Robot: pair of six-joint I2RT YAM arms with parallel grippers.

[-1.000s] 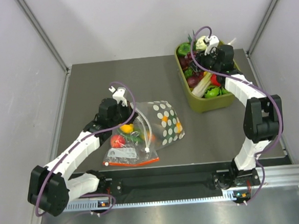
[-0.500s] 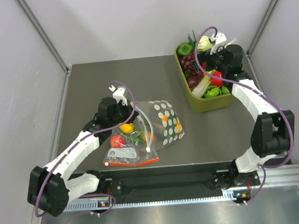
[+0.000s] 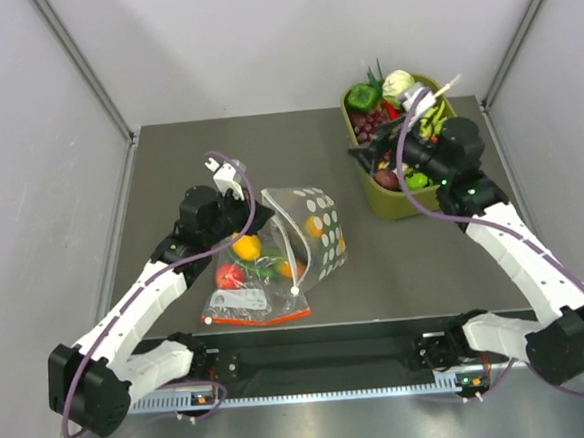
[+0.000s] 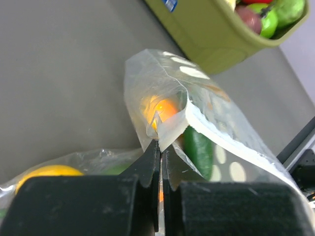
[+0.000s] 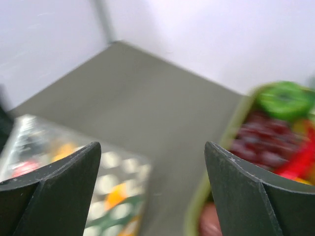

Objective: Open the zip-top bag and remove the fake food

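Observation:
The polka-dot zip-top bag [image 3: 320,227] lies at mid-table, its left edge raised. My left gripper [image 3: 244,218] is shut on that edge; the left wrist view shows the jaws [image 4: 160,143] pinching a fold of the bag's film [image 4: 197,93]. Inside the bag I see the mango's orange end [image 4: 165,110] and the dark green cucumber [image 4: 199,150]. My right gripper [image 3: 365,160] is open and empty, above the table by the bin's left wall. The blurred right wrist view [image 5: 152,147] shows the bag [image 5: 113,189] at lower left.
A plain clear bag [image 3: 246,300] with a red-orange zip strip and small round fruits lies under the left arm, touching the polka-dot bag. An olive-green bin [image 3: 391,204] full of toy produce stands at the back right, also visible in the left wrist view [image 4: 216,39].
My right arm has swung out of the bin, left and nearer, toward the polka-dot bag. My left gripper has lifted the bag's edge a little, up and back.

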